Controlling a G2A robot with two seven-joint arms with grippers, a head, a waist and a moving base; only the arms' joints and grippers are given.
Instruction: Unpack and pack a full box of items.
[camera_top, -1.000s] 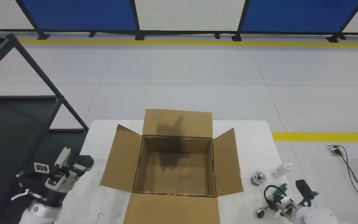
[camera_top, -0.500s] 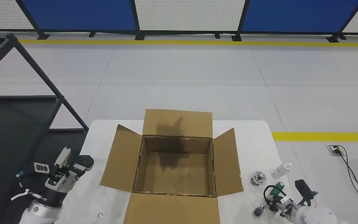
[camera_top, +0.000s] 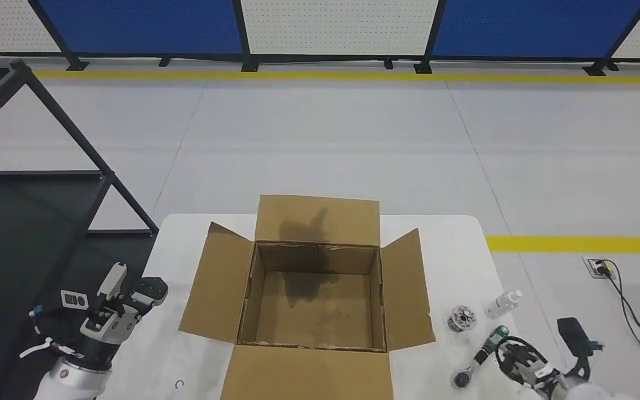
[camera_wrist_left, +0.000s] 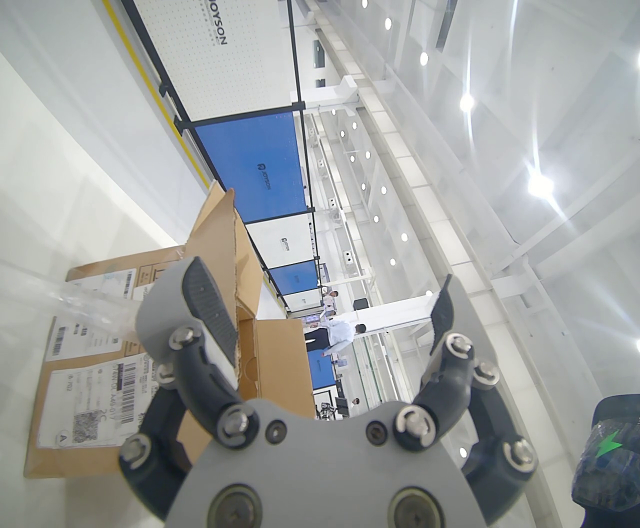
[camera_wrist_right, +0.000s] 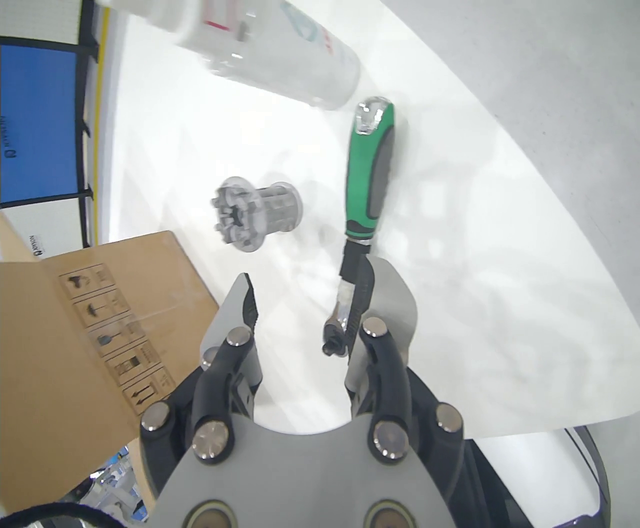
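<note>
The open cardboard box (camera_top: 310, 262) stands mid-table with its flaps spread and nothing showing inside. Right of it lie a green-handled ratchet wrench (camera_top: 481, 358), a small metal part (camera_top: 461, 317) and a white bottle (camera_top: 505, 301). My right gripper (camera_wrist_right: 302, 300) is open just above the table; the ratchet wrench (camera_wrist_right: 370, 170) lies flat with its head beside one fingertip (camera_wrist_right: 361, 292), not gripped. The metal part (camera_wrist_right: 257, 212) and bottle (camera_wrist_right: 280, 50) lie farther out. My left gripper (camera_wrist_left: 325, 307) is open and holds nothing, left of the box (camera_wrist_left: 150, 350), and shows at the table's left edge (camera_top: 135, 287).
The box's right flap (camera_wrist_right: 75, 320) hangs well to the left of my right gripper. The table's rounded right edge (camera_wrist_right: 575, 240) lies just past the wrench. A small ring-like bit (camera_top: 178, 384) lies on the table near the front left. Bare tabletop (camera_top: 165, 350) separates the left arm from the box.
My right gripper has let go of the ratchet wrench and drawn back toward the table's near right corner. The wrench now lies on the table. The left arm has not moved.
</note>
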